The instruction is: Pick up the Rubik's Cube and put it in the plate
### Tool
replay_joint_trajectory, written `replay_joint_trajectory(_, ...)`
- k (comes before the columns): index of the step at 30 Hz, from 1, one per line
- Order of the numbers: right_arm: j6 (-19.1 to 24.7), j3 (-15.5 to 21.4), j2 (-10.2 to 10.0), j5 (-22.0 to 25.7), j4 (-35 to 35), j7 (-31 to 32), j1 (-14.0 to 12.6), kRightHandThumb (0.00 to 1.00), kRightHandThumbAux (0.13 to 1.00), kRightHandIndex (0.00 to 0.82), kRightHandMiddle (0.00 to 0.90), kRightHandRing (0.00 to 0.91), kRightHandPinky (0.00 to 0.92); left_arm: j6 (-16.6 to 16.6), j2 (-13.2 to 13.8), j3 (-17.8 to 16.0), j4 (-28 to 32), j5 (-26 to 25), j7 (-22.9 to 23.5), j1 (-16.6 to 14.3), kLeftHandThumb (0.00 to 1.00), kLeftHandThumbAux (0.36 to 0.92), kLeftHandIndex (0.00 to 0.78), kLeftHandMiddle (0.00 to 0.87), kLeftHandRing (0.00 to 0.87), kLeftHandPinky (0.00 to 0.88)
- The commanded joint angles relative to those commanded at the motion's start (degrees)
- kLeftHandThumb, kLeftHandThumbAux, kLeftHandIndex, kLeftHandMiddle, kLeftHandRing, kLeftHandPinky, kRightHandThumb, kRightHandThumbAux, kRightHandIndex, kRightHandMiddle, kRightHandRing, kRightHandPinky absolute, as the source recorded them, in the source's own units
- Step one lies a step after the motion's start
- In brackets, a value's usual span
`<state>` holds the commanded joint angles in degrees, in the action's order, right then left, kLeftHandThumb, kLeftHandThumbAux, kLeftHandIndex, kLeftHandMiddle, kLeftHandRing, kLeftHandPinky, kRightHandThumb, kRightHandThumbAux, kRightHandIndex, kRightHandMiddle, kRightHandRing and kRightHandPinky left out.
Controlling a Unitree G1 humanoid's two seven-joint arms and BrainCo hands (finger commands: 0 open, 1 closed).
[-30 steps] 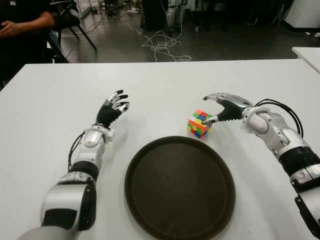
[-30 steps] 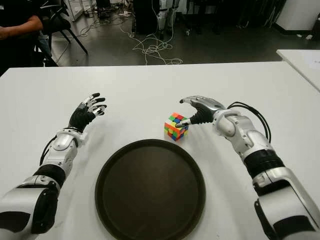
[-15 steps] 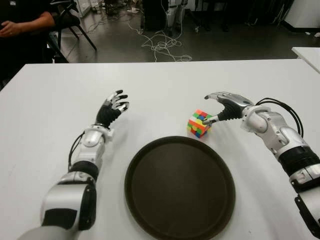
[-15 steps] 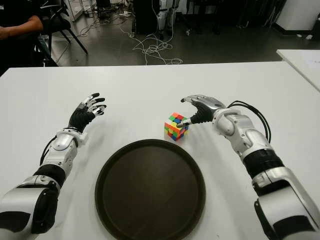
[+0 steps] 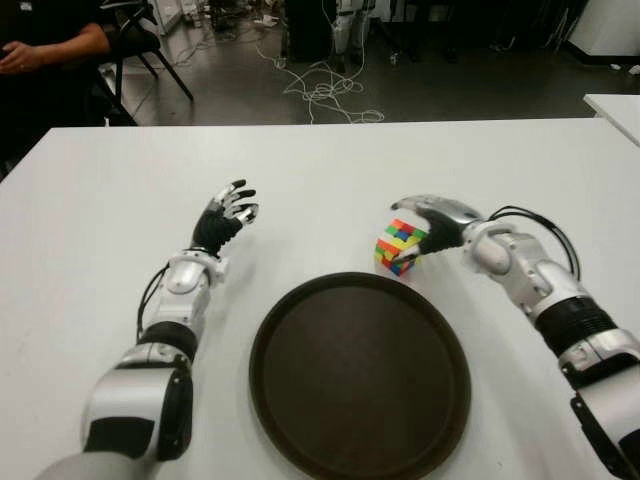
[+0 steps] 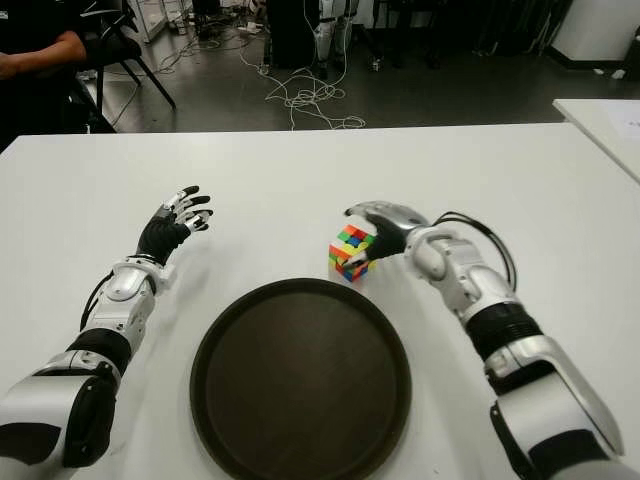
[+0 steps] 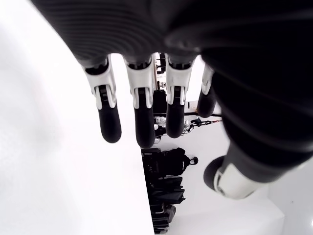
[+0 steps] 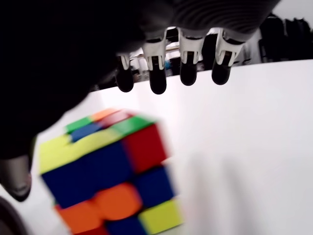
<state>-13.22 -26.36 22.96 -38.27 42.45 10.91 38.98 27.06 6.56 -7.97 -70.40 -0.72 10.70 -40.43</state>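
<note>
The cube sits on the white surface, just beyond the far right rim of the round dark plate and outside it. It sits flat, one lower corner toward the plate.

The right hand arches over the cube's far right side. In the right wrist view its four fingers hang extended above and past the cube, not wrapped on it, while the thumb shows low beside the cube's edge. The hand is open around the cube, close to it; firm contact cannot be confirmed.

The left hand shows well to the left of the cube, beyond the plate's left side, fingers spread and empty; its wrist view shows straight fingers holding nothing.

A seated person shows at the far left corner, behind the surface.
</note>
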Motion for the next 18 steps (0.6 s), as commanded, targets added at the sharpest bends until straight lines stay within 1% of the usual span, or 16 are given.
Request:
replay_joint_trajectory(3,0.1,-0.4,-0.1,-0.2,0.0,0.0,0.1,0.000,0.618,0.000,0.000,0.000,0.000,0.1,0.0,0.1,-0.1,0.1,-0.1,0.0,0.238,0.723,0.115,0.188,0.213,0.238)
replay_joint_trajectory(6,0.2,-0.6,-0.1,-0.4,-0.1,-0.1,0.2,0.000,0.635,0.000,0.000,0.000,0.000,0.1,0.0,0.2,-0.1,0.2,-0.1,0.0,0.236,0.719,0.114,0.189,0.214,0.239)
replay_joint_trajectory(10,0.6,-1.0,-0.4,-0.8,0.0,-0.5,0.3,0.000,0.650,0.000,0.000,0.000,0.000,0.4,0.0,0.2,-0.1,0.2,-0.2,0.0,0.232,0.715,0.116,0.190,0.215,0.236)
replay_joint_trajectory(12,0.8,-1.3,-0.8,-1.3,0.8,-1.2,0.5,0.000,0.658,0.000,0.000,0.000,0.000,0.6,0.1,0.2,-0.1,0.2,-0.2,0.1,0.234,0.716,0.118,0.190,0.216,0.239)
replay_joint_trajectory(18,0.9,-1.9,-1.1,-2.1,1.9,-2.5,0.9,0.000,0.680,0.000,0.000,0.000,0.000,0.7,0.0,0.2,-0.2,0.2,-0.1,0.1,0.248,0.722,0.122,0.197,0.221,0.253)
